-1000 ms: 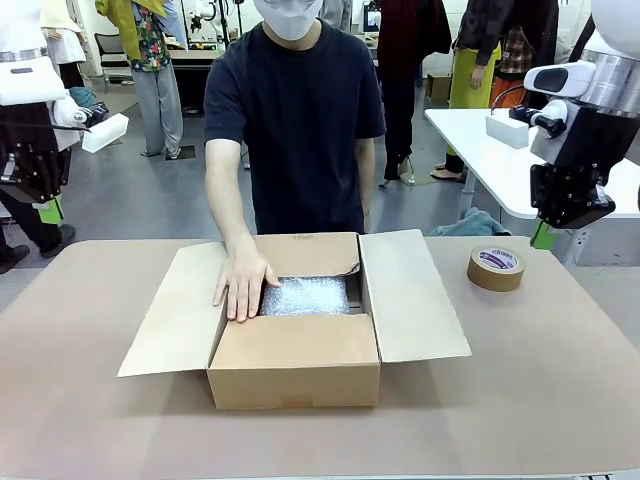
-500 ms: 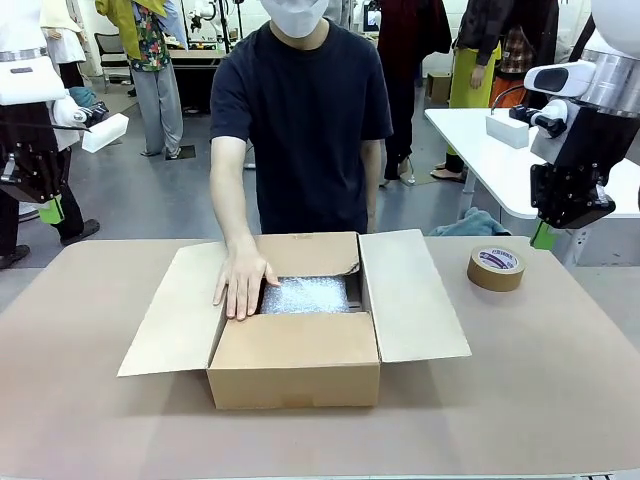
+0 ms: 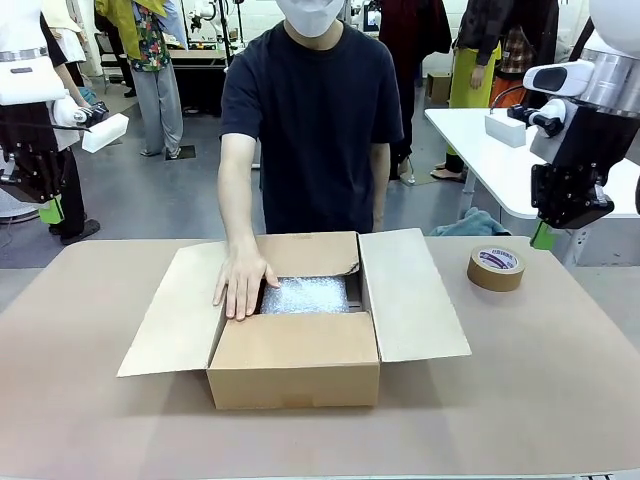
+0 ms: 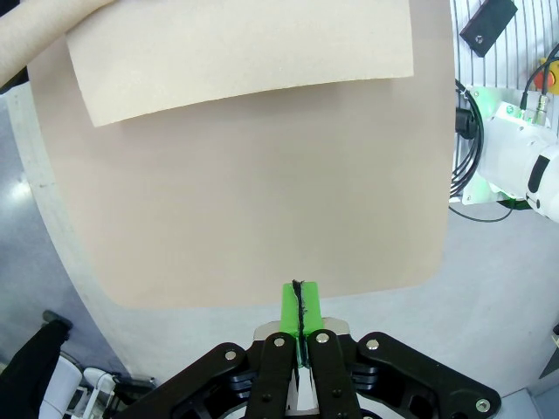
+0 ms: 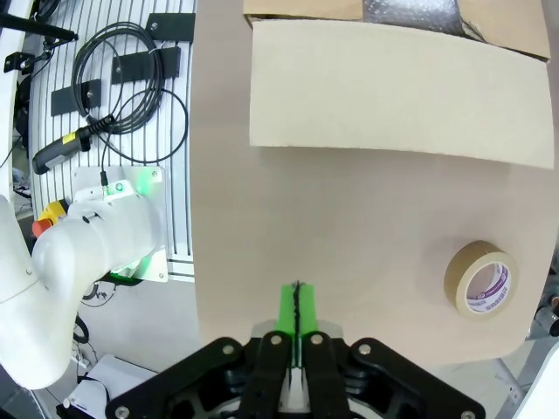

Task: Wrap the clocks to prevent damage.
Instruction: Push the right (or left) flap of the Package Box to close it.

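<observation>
The left gripper (image 4: 300,301) is closed tight and empty, high and well left of the box (image 3: 295,360). The right gripper (image 5: 297,305), also closed and empty, hangs well right of it. Tape (image 3: 496,268) lies on the surface (image 3: 520,400) right of the box. The box is open, and a person's hand (image 3: 243,285) rests at its left flap, beside the bubble wrap (image 3: 305,295) inside. No clock is visible. I judge it is already wrapped, and closing the box is left.
</observation>
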You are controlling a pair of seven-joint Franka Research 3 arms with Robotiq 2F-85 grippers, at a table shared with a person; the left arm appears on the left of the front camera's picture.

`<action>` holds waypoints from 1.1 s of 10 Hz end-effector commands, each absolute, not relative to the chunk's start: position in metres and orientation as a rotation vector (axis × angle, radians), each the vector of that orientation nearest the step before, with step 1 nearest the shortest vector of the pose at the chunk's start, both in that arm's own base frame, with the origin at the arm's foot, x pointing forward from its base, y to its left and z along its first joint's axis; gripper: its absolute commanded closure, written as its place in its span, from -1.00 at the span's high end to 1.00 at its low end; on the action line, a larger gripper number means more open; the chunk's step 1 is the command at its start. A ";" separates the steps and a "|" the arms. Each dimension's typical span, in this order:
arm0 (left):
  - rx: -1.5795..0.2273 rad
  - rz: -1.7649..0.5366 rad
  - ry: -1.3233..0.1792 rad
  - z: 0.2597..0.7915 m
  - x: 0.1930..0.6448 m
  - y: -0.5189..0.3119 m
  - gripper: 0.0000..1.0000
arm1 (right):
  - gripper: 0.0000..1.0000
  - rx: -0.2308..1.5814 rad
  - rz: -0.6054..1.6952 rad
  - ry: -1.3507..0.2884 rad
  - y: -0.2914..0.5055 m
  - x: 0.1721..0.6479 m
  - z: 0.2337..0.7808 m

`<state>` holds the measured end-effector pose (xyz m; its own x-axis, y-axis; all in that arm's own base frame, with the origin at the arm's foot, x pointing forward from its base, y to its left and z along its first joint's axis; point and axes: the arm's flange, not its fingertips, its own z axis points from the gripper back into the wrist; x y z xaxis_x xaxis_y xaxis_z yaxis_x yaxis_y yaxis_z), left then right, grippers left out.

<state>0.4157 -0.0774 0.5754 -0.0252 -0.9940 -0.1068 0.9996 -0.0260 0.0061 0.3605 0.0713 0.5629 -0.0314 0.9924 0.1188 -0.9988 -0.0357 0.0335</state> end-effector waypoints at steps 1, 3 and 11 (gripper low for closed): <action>0.081 -1.571 0.068 0.576 0.415 -0.079 -0.99 | -0.98 0.132 1.563 -0.060 0.074 0.357 0.565; 0.081 -1.571 0.068 0.576 0.415 -0.079 -0.99 | -0.98 0.132 1.563 -0.060 0.074 0.357 0.565; 0.081 -1.571 0.068 0.576 0.415 -0.079 -0.99 | -0.98 0.335 1.413 -0.460 -0.010 0.410 0.454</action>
<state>0.4158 -0.0771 0.5754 -0.0242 -0.9939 -0.1072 0.9997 -0.0250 0.0060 0.4010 -0.0177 0.4571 0.0846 0.8457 0.5269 -0.9759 0.1771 -0.1277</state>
